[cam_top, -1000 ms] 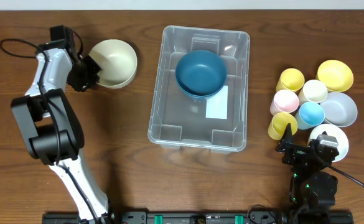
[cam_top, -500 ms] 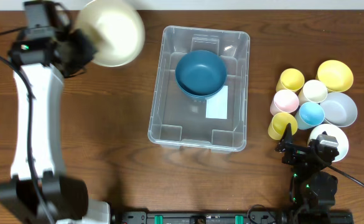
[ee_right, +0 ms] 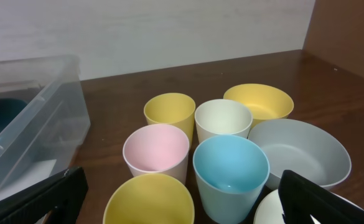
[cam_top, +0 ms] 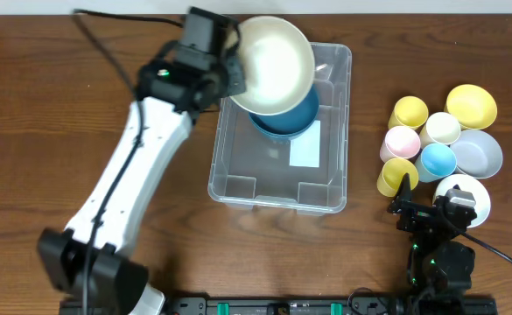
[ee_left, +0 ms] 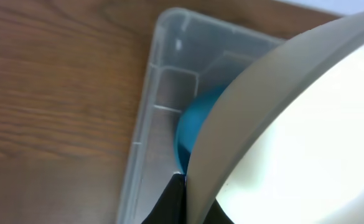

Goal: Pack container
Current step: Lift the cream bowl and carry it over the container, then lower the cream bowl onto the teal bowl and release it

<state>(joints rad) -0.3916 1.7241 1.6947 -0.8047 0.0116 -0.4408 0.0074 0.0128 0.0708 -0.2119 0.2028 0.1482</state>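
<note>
Left gripper: pinched fully closed on the near rim of a cream bowl, which it holds clear of the table with the bowl's body reaching away from the fingers.
Right gripper: jaws spread wide, holding nothing.
Container: clear plastic bin on the table, directly under the left gripper's bowl and well off to the side of the right gripper.
Inside container: a dark blue bowl beneath the held bowl, and a white label just in front of it.
Handling, container: probably light, fairly stiff at the rim, thin and flexible in the walls, smooth and slippery. The rolled rim looks like the best hold.
Ahead of right gripper: 5 cups, 1 of them a pink cup and 1 a light blue cup, and a grey bowl.
Hidden: the cream bowl covers most of the blue bowl, so I cannot tell whether 1 or 2 are stacked there.
Cut off: the right half of the left wrist view is mostly filled by the cream bowl, and only two dark fingertips show.
</note>
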